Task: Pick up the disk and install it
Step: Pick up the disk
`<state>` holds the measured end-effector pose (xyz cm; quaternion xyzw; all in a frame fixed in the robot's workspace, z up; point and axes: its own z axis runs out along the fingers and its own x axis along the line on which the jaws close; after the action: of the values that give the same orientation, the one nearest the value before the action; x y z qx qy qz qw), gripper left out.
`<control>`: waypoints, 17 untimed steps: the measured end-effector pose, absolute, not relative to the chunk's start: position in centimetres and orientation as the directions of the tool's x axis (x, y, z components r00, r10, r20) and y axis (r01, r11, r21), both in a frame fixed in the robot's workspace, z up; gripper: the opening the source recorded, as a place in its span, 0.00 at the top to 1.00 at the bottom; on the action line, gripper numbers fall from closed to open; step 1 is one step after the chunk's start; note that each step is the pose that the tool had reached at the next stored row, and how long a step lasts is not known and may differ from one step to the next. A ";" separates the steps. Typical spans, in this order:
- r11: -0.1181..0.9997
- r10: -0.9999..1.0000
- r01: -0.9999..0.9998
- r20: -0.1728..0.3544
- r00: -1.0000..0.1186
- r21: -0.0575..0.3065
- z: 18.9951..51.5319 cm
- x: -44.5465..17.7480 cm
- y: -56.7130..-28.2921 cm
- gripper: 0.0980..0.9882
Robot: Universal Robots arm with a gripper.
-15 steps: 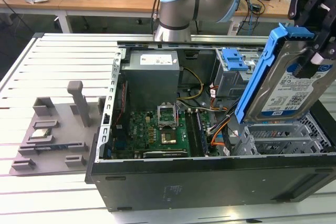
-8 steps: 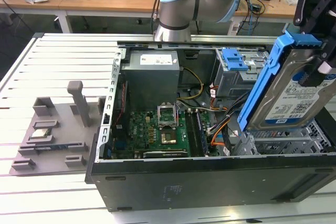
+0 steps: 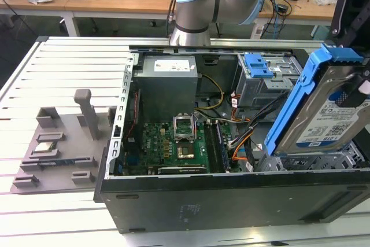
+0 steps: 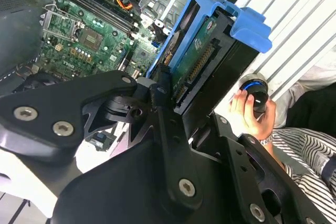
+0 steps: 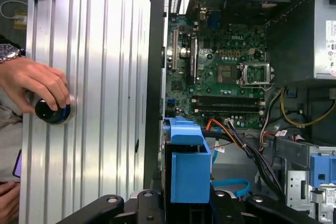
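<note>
The disk (image 3: 326, 114) is off the table and in the air, tilted on edge, at about 3 o'clock in the exterior view, over the corner of the open computer case (image 3: 173, 201). We can't tell if its low end touches the case metal under it. The label face shows in the exterior view, and in the second wrist view we see the green circuit-board side and the connector row. The gripper (image 4: 181, 103) is closed onto the disk, with black fingers (image 4: 163, 95) pressing on opposite flat faces and the blue carrier rails (image 5: 189, 166) sticking out past them. We judge it dense for its size, rigid, with slick metal faces. The bare board and connector are the fragile parts, and the plastic rails may flex, so the broad faces or long sides, away from the connector, look like the safe hold. The motherboard (image 3: 173, 143) sits at 9 o'clock from the disk and the grey drive cage (image 3: 266, 88) with its blue latch (image 3: 257, 65) at 11 o'clock. A person's hand (image 5: 34, 85) rests on a round black knob (image 5: 51, 113) on the ribbed table (image 3: 75, 67) beside the case.
</note>
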<state>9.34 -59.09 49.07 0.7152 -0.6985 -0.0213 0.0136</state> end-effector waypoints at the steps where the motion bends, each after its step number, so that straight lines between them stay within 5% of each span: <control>1: -0.024 -1.000 -0.998 -0.012 0.023 0.049 48.9 9.4 -59.2 0.70; 17: 0.023 -1.000 -0.998 -0.011 -0.024 0.051 45.7 12.5 -56.9 0.70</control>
<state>12.54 -56.94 45.75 0.6985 -0.7151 -0.0222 0.0140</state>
